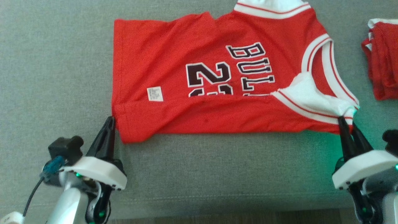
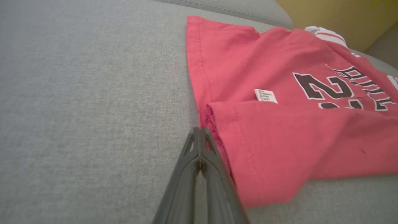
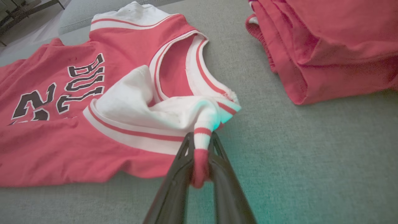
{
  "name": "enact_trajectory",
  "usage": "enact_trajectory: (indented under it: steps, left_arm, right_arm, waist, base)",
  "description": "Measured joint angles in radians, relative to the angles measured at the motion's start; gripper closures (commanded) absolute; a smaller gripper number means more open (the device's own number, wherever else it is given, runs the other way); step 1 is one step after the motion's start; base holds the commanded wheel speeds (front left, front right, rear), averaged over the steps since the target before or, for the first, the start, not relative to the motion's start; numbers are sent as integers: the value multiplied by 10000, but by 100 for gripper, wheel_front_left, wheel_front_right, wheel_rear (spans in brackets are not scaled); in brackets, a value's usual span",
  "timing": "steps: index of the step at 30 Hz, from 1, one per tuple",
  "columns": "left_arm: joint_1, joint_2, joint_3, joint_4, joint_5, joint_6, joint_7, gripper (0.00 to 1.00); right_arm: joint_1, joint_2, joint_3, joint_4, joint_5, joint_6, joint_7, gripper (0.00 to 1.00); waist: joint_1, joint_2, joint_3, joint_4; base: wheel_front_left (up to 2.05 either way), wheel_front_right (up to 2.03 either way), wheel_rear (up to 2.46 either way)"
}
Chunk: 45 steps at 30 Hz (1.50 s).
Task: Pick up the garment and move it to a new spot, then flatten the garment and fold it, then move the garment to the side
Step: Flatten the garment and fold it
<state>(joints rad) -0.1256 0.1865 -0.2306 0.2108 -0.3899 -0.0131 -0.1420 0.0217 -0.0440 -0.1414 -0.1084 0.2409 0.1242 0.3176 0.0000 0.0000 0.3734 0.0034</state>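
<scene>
With the jersey (image 1: 217,77) lying half-folded mid-cushion (image 1: 62,62), my right gripper (image 3: 201,140) pinches its shoulder strap (image 3: 203,119), but my left gripper (image 2: 199,130) looks pressed together empty beside the hem (image 2: 221,130), so I should regrip there before lifting evenly.

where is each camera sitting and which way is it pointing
head view: up on the head, looking down at the red jersey on the grey cushion; left pincer and right pincer at the lower corners.
left wrist view: along its shut fingers at the jersey's hem.
right wrist view: along its fingers, pinching the shoulder strap.
shared: head and right wrist views both show the folded red pile.
</scene>
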Motion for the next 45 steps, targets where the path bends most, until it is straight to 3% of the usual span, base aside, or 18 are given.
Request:
enact_trajectory:
  steps: [16,17,18,23,32,45]
  left_arm:
    - [1076,176,136,-986,-619,274,982,100]
    - [1101,173,136,-986,-635,274,982,53]
    - [1135,167,136,-980,-708,274,982,0]
    - [1267,104,132,-917,-784,316,907,0]
    - [1366,40,111,-1436,-2,940,-303,0]
    - [1468,38,-161,-1728,362,1187,-443,0]
  right_arm:
    - [1097,27,54,-222,587,0,224,99]
    - [1096,27,56,-207,587,0,146,66]
    - [1094,27,58,-188,583,0,50,0]
    - [1045,27,157,-107,564,0,-539,0]
    - [709,27,709,-790,-119,0,-2251,0]
    - [714,27,1114,-884,-403,0,-2573,0]
  waist:
    - [0,0,-586,-52]
    - [-1,0,-607,-63]
    - [-1,0,-628,-69]
    - [-1,0,-802,-74]
    - [-1,0,-1495,-39]
    - [-1,0,-1815,-15]
  base:
    - [0,0,0]
    - [0,0,0]
    - [0,0,0]
    - [0,0,0]
    - [0,0,0]
    - [0,0,0]
